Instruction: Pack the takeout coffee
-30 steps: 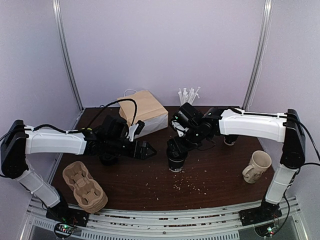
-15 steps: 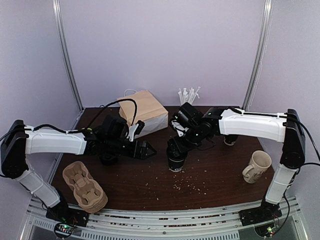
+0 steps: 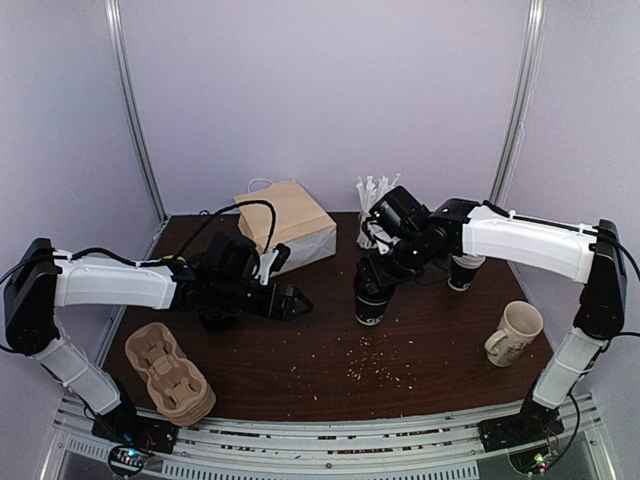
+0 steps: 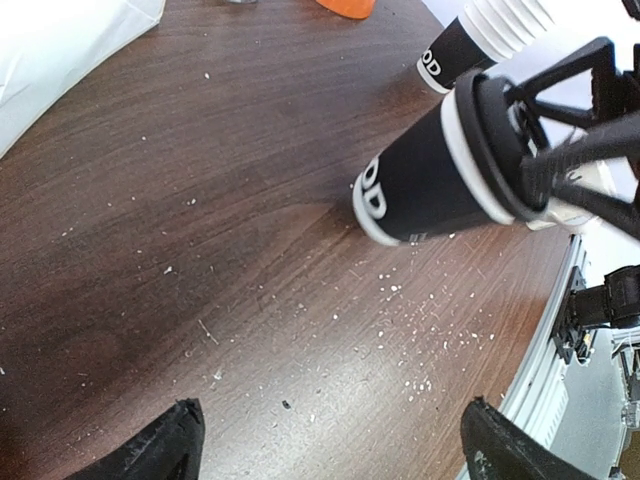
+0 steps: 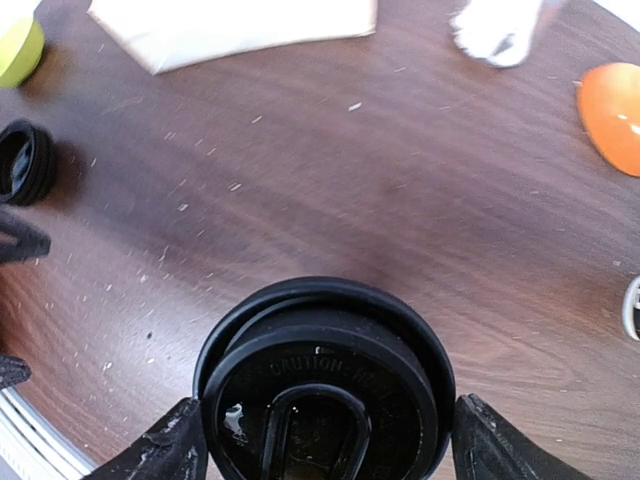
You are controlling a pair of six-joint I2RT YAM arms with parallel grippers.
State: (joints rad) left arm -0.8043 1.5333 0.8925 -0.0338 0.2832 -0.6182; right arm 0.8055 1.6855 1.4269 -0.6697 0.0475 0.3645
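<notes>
**Top view with both wrist views.** Shows the takeout coffee (image 3: 370,305) upright a little right of the middle of the desk (image 3: 300,375), black lid on top and white print on its side. Clamps the cup at the lid rim in the right hand (image 3: 376,278), one finger on either side. Confirms this from the right wrist, where the lid fills the whole gap between the two fingertips (image 5: 185,450). Leaves unclear whether the cup's base touches the wood or sits just clear of it.

Holds the left hand (image 3: 292,301) low over the desk to the cup's left, fingers spread wide with nothing between them, pointing toward the cup and apart from it.

Places a brown paper bag (image 3: 287,222) at the far edge behind the left hand and a cluster of white sticks (image 3: 377,188) behind the right hand. Sets a second black paper cup (image 3: 462,272) just beyond the right arm, a cream mug (image 3: 513,333) near the right edge, and a moulded pulp cup carrier (image 3: 170,372) at the near left corner. Shows pale crumbs (image 3: 375,365) scattered on the wood in front of the cup.
</notes>
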